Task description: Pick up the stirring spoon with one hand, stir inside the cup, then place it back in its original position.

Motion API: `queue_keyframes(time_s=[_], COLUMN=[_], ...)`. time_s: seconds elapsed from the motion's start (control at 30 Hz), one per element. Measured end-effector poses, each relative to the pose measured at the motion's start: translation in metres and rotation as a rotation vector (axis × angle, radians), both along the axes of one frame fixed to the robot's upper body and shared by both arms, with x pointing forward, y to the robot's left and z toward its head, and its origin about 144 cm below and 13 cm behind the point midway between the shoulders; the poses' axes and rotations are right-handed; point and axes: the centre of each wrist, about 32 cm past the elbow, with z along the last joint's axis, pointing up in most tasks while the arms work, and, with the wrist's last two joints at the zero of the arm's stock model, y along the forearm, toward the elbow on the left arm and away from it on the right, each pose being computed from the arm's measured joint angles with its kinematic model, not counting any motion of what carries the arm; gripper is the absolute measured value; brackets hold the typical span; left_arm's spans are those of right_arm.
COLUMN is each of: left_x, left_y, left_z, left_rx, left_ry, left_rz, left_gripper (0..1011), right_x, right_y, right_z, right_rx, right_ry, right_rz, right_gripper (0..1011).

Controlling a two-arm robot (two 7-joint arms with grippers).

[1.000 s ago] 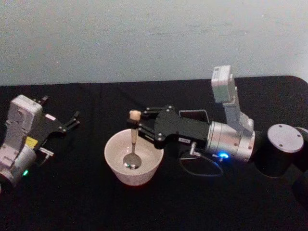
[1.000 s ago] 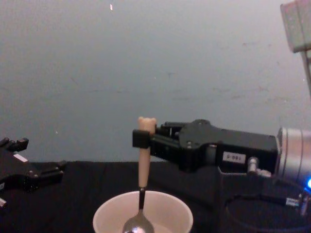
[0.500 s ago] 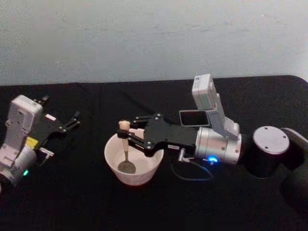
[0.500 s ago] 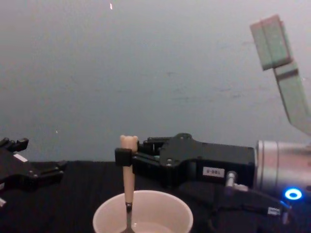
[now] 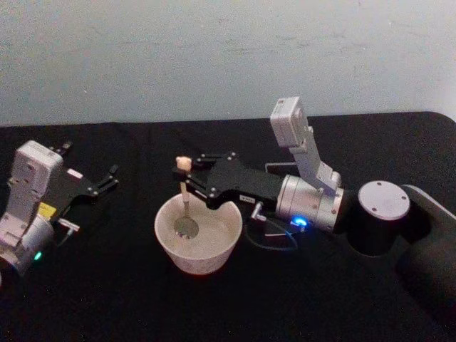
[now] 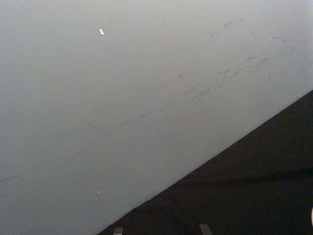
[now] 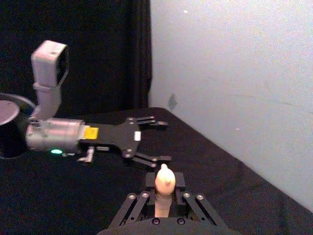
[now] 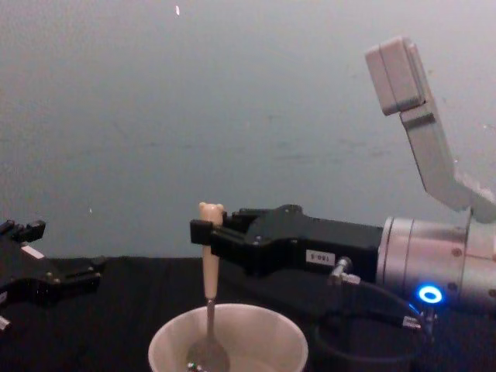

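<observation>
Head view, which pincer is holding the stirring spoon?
The right pincer, shut on the stirring spoon over the cup; the left pincer sits open and empty.

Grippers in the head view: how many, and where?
2. The right gripper holds the stirring spoon upright in the cup; the left gripper sits open at the left of the table.

The black, screw-studded right gripper [image 5: 184,179] joins a silver cylindrical wrist [image 5: 311,203] with a blue light [image 5: 298,223], a looped thin black cable [image 5: 274,246] and a grey boxy camera [image 5: 288,118].
</observation>
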Motion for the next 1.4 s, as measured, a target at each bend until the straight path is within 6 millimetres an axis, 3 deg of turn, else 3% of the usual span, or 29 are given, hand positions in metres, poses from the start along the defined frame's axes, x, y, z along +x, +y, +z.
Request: queue_keyframes(time_s=[0.47,0.9,1.4], left_x=[0.0,0.0,0.0], left_y=[0.0,0.0,0.0], left_z=[0.0,0.0,0.0], left_rx=[0.0,0.0,0.0], left_ry=[0.0,0.0,0.0], left_rz=[0.0,0.0,0.0], left_gripper=[1001,1001,1001], right_x=[0.005,-0.012,-0.029], right_y=[-0.018,-0.034,-0.025], right_z=[0.0,0.005,0.005], right_rx=[-0.015,-0.047,-0.05], right_ry=[-0.003,-0.011,0.007], right_rz=[-0.1,-0.057,0.04], right_gripper=[218,218,218])
